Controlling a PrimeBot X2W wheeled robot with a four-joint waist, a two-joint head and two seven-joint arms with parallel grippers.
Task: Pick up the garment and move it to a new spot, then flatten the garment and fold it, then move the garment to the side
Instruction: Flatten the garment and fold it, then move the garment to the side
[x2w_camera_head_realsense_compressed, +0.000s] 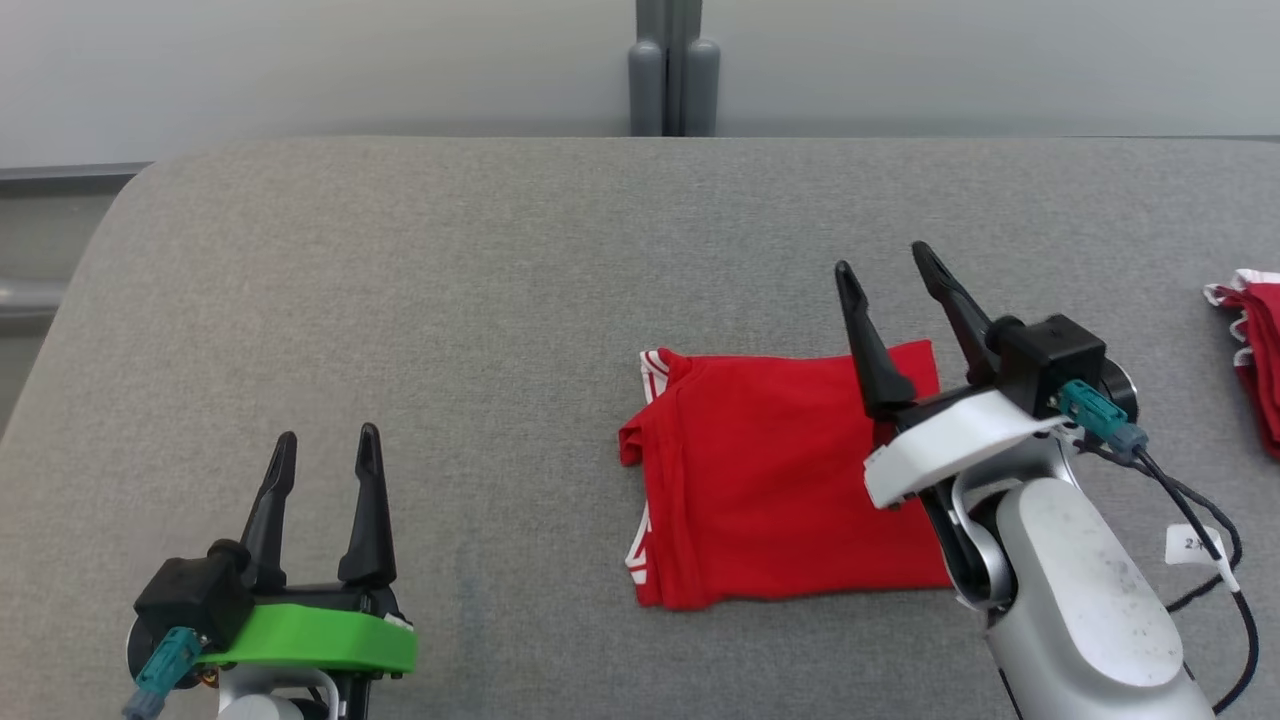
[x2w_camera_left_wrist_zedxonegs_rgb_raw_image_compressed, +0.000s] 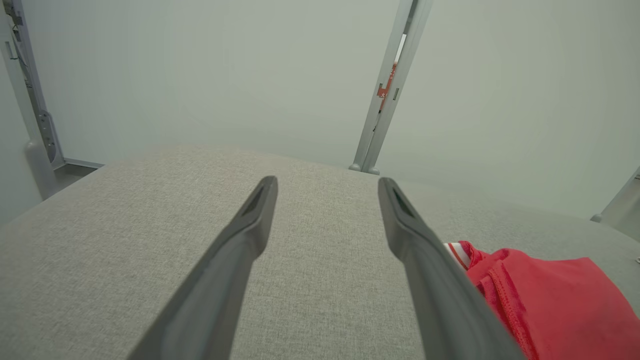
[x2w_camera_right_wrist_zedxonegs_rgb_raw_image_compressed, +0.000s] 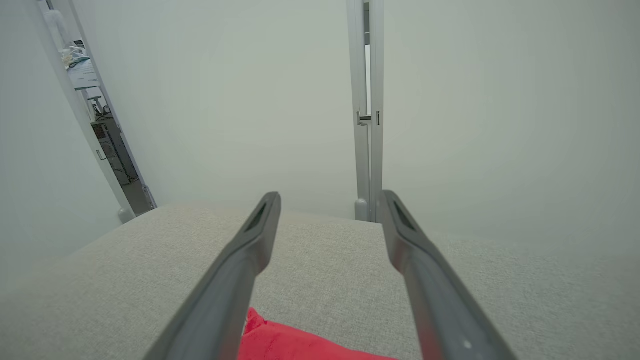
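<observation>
The garment is a red shirt with white-striped trim, folded into a neat rectangle on the grey table, right of centre. My right gripper hovers open above its right part, fingers pointing away and holding nothing. Its wrist view has a red corner of the garment just below the open right gripper. My left gripper rests open and bare at the lower left, well clear of the garment. In the left wrist view the garment lies to the right of the open left gripper.
Another red and white cloth lies at the table's right edge. A grey post stands behind the far edge against a pale wall. A black cable with a white tag hangs from my right wrist.
</observation>
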